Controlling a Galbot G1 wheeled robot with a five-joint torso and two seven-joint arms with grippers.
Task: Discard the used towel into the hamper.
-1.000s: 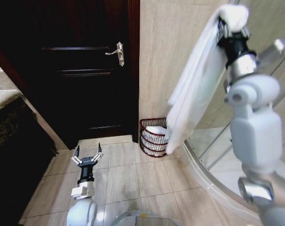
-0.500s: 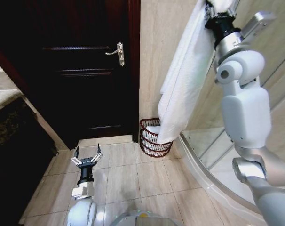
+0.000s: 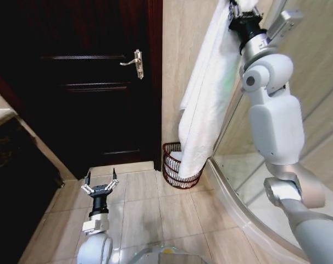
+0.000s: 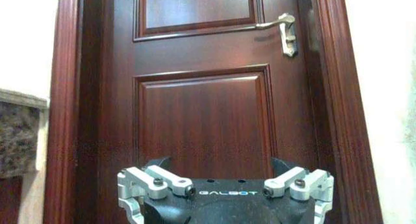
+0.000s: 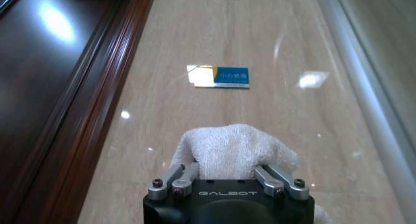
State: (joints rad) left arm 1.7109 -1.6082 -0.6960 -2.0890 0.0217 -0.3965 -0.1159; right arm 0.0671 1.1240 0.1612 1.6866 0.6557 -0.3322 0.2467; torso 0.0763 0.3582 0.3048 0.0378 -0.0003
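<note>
A: How far along is it?

B: About halfway, I'd say. The right gripper [image 5: 227, 177] is pinching a bunch of the towel [image 3: 206, 104] at the top right of the head view, arm raised high. The towel hangs down the tiled wall, its lower end just over the rim of the hamper [image 3: 180, 166], or perhaps just inside it. Letting go is not yet done.

A: And the hamper?

B: A small dark reddish wire basket on the floor, lower centre, between the door [image 3: 89, 71] and the shower rim. Something white lies inside.

A: The towel?

B: White, thick, folded lengthwise, draping limp.

A: The other arm?

B: The left gripper [image 3: 100, 185] waits at lower left, fingers spread, holding nothing, pointing at the door.
</note>
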